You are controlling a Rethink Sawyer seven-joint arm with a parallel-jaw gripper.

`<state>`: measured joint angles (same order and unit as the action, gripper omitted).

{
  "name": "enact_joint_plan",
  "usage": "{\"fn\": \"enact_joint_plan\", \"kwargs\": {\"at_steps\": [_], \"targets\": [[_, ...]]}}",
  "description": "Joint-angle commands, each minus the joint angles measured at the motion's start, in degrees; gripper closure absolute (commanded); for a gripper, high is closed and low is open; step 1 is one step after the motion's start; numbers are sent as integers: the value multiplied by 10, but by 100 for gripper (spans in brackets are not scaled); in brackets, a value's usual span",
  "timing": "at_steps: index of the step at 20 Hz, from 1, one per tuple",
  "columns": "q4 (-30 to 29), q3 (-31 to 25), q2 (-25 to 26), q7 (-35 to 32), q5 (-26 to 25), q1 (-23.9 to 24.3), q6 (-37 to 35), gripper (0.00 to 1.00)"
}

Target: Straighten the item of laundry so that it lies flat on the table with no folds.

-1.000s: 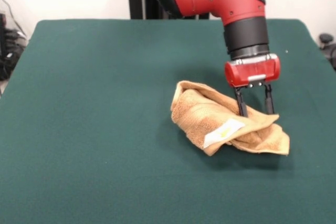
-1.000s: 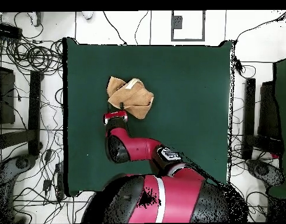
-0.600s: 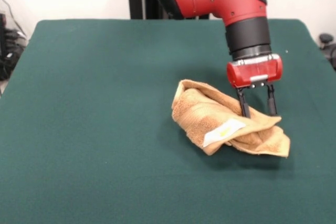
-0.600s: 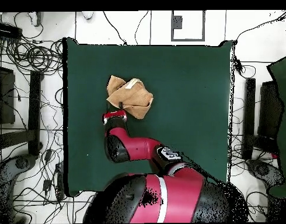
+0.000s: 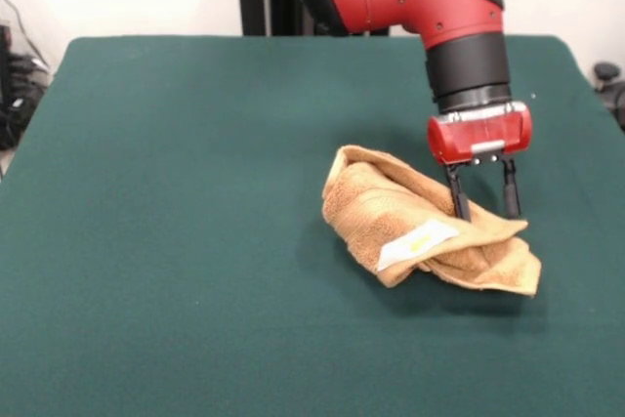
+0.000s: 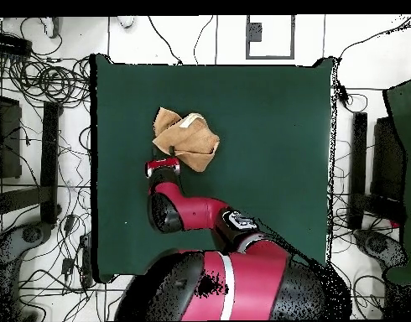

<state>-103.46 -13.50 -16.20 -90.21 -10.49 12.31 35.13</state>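
A: Where is the towel [image 5: 427,233] found?

B: It is seen crumpled in folds right of centre on the green counter [image 5: 176,192] in the front view, its white-yellow tag [image 5: 416,245] turned up.

A: And the gripper [image 5: 484,207]?

B: Its two fingers are held apart, and their tips are set at the towel's upper right edge; nothing is seen clamped between them.

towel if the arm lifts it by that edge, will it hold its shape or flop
Likely flop: the towel lies in soft, bunched folds. Its terry pile probably grips rather than slips. The open tool straddles one fold, so lifted there the rest would likely hang.
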Motion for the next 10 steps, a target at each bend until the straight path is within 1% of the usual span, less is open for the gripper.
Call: {"fn": "enact_joint_plan", "kwargs": {"at_steps": [1,5,7,10], "targets": [[35,-28,12,-114,42,-34,-53,0],[33,-21,7,-111,53,-40,-59,0],[20,-10,-12,-111,77,-52,-65,0],[3,22,-49,-101,137,-89,-96,0]]}}
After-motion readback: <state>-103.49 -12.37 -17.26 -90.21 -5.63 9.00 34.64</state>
